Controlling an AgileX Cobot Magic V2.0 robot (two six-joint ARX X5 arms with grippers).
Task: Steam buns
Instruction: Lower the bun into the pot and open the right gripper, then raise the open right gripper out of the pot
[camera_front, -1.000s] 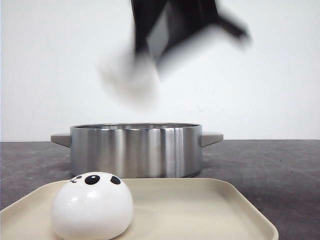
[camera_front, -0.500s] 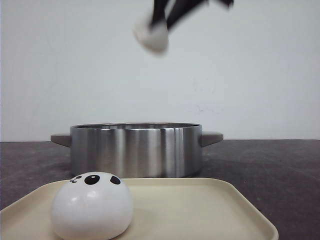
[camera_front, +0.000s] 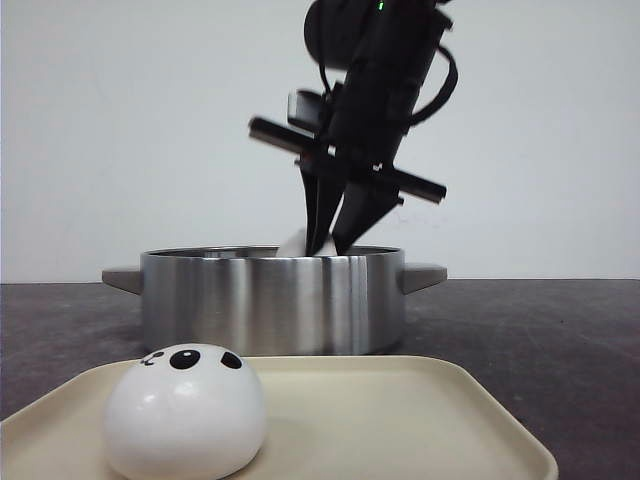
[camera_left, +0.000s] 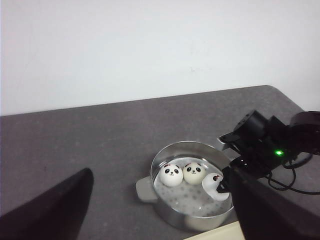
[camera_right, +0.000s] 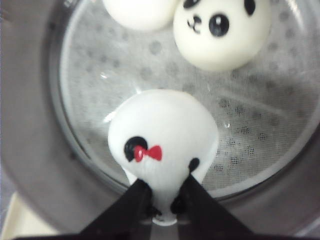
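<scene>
1. My right tool (camera_front: 331, 243) is clenched on a panda bun (camera_right: 163, 137), squeezing its edge between both fingers, and dips just inside the rim of the steel steamer pot (camera_front: 270, 300).
2. Two more panda buns (camera_left: 171, 174) and (camera_left: 193, 172) sit side by side on the perforated liner at the pot's far side, near the held one but not touching it.
3. A fourth bun (camera_front: 185, 410) rests on the left part of the beige tray (camera_front: 420, 400), nearest me, in front of the pot on the dark tabletop (camera_front: 540, 330).
4. I cannot tell my left tool's state; only dark blurred finger shapes (camera_left: 45, 210) show.
</scene>
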